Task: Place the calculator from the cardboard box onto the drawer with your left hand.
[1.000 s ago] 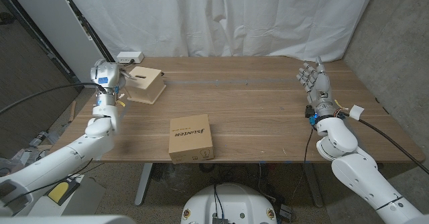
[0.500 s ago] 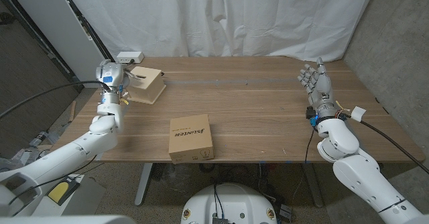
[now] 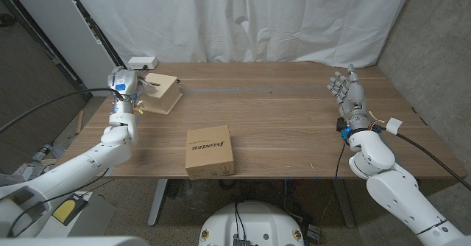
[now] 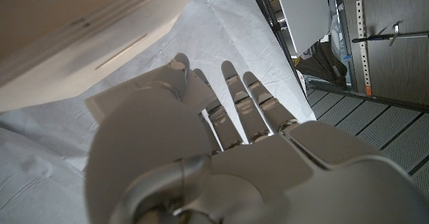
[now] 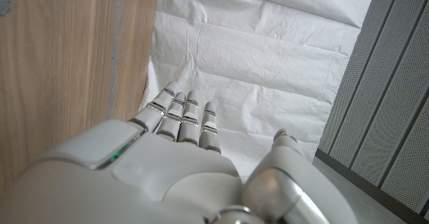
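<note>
Left hand (image 3: 123,82) has edged a touch inward toward the drawer (image 3: 160,92) versus the earlier head frames, forearm following it; right hand (image 3: 349,91) unchanged, cardboard box (image 3: 210,151) and drawer not moved. Left fingers (image 4: 231,83) are spread and straight with a flat, pale object held between them and the thumb, and the drawer's pale side is just beside the fingertips in the left wrist view. Right hand stands upright over the table (image 3: 287,121) near its far right edge, fingers extended and released, holding nothing. The calculator is likely the flat object in the left hand in the left wrist view. The box top looks closed with a printed label up, and the calculator is presumably in the left hand; nothing readable as a calculator sits on the drawer, only a dark slit on its top. The box lies well apart from the left fingers, back toward the robot near the table's front edge. Judgement: the hand holds a flat object beside the drawer, so the pick is done and the place is yet to come. To do the place well, keep the calculator level, then set it flat on the drawer top clear of the edge before letting go.
</note>
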Controlling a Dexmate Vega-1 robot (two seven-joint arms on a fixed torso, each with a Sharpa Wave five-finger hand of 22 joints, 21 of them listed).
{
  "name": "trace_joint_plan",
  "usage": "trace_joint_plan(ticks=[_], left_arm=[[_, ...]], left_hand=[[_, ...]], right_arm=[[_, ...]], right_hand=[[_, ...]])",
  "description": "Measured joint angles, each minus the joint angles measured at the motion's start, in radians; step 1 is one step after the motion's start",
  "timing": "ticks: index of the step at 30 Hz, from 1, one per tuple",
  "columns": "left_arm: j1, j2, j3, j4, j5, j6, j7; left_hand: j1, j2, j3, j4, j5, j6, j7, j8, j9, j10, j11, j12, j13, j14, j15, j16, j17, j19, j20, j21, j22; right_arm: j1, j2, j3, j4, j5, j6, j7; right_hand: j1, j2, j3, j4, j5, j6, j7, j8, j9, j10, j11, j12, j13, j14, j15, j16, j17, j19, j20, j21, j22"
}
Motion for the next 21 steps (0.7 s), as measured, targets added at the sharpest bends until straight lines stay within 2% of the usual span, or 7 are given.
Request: trace_joint_plan(ticks=[21], left_arm=[[-0.047, -0.026, 0.031, 0.063, -0.018, -0.015, -0.009]], left_hand=[[-0.004, -0.004, 0.004, 0.004, 0.000, 0.000, 0.000, -0.004, 0.000, -0.005, -0.003, 0.000, 0.000, -0.003, 0.003, 0.000, 0.000, -0.004, 0.004, 0.000, 0.000]], right_arm=[[0.014, -0.015, 0.001, -0.010, 0.014, -0.043, -0.003]], right_hand=[[0.000, 0.000, 0.000, 0.000, 0.000, 0.000, 0.000, 0.000, 0.000, 0.000, 0.000, 0.000, 0.000, 0.000, 0.000, 0.000, 0.000, 0.000, 0.000, 0.000, 0.000]])
